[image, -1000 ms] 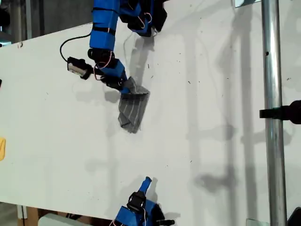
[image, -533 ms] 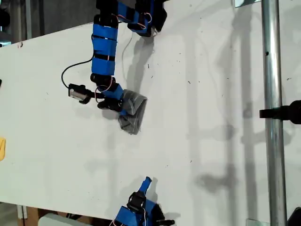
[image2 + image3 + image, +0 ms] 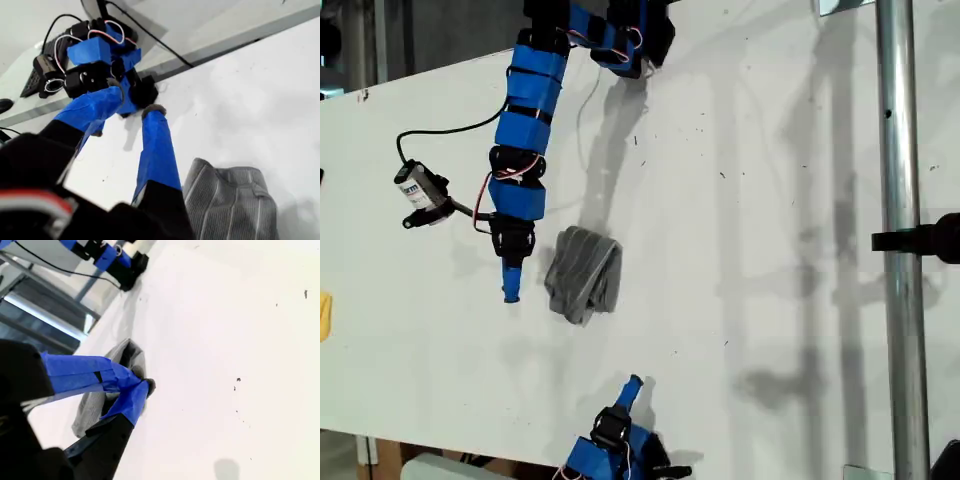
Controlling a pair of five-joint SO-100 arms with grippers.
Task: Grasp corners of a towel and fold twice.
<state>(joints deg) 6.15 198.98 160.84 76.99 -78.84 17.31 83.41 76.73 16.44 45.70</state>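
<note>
The grey striped towel [image 3: 583, 273] lies on the white table as a small folded, slightly rumpled bundle; its corners are tucked in and cannot be told apart. My first gripper [image 3: 510, 290] hovers just to the exterior view's left of it, tip pointing toward the near edge, fingers slightly open and holding nothing. The first wrist view shows the towel [image 3: 230, 205] beside one blue finger [image 3: 157, 150], apart from it. My second gripper [image 3: 632, 383] rests shut by the table's near edge, well short of the towel [image 3: 127, 355], with its fingertips [image 3: 142, 386] meeting.
A small wrist camera [image 3: 420, 190] dangles on a cable beside the first arm. A metal pole [image 3: 900, 240] with a black clamp runs down the exterior view's right. A yellow object [image 3: 324, 315] sits at the exterior view's left edge.
My first gripper dragged the held towel edge over toward the near side, let go and swung to the exterior view's left of it. The towel now lies folded. The second arm stayed still.
</note>
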